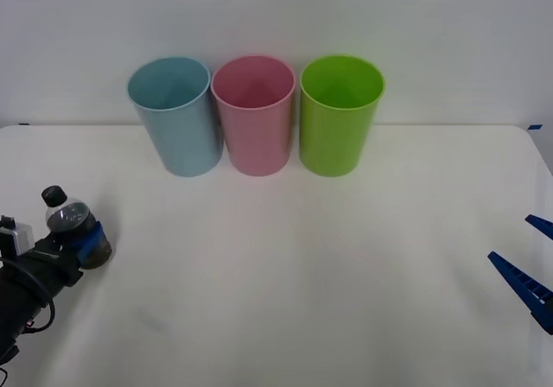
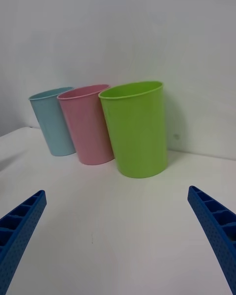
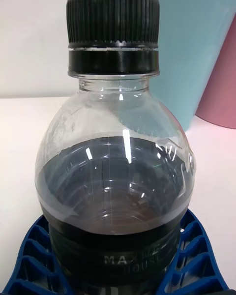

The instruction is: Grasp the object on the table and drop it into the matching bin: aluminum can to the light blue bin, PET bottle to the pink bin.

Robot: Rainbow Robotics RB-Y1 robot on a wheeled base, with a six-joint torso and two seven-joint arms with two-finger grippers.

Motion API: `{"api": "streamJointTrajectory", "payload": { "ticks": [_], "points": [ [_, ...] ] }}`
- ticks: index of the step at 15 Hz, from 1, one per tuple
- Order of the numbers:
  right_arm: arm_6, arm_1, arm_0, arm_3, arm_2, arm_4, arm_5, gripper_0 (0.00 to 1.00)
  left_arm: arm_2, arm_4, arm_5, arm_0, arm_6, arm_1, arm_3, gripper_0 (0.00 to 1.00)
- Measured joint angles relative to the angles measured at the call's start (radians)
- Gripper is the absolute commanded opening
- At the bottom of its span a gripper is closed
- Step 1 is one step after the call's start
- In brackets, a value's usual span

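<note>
A small clear PET bottle (image 1: 69, 218) (image 3: 115, 177) with a black cap and dark label band stands at the far left of the white table (image 1: 285, 283). My left gripper (image 1: 79, 242) (image 3: 118, 260) is shut on its lower body, blue fingers (image 3: 194, 255) wrapping the label. Three tall bins line the back: the light blue bin (image 1: 175, 115) (image 3: 196, 39), the pink bin (image 1: 253, 113) (image 3: 219, 83) (image 2: 88, 123) beside it. My right gripper (image 1: 531, 262) (image 2: 118, 236) hangs open at the right edge, far from the bottle.
A lime green bin (image 1: 339, 113) (image 2: 136, 128) stands right of the pink one, and the light blue bin (image 2: 51, 120) is farthest from the right gripper. A plain white wall rises behind the bins. Bare tabletop stretches between the bottle and the bins.
</note>
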Motion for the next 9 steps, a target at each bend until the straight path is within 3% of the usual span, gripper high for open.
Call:
{"api": "streamJointTrajectory", "payload": {
  "ticks": [3, 9],
  "points": [
    [0.000, 0.000, 0.000, 0.000, 0.000, 0.000, 0.000, 1.00, 0.008, 0.036, -0.035, 0.034, 0.005, 0.029, -0.023, 0.00],
    [0.000, 0.000, 0.000, 0.000, 0.000, 0.000, 0.000, 1.00, 0.002, 0.184, -0.036, 0.189, 0.014, 0.085, -0.218, 0.00]
  ]
}}
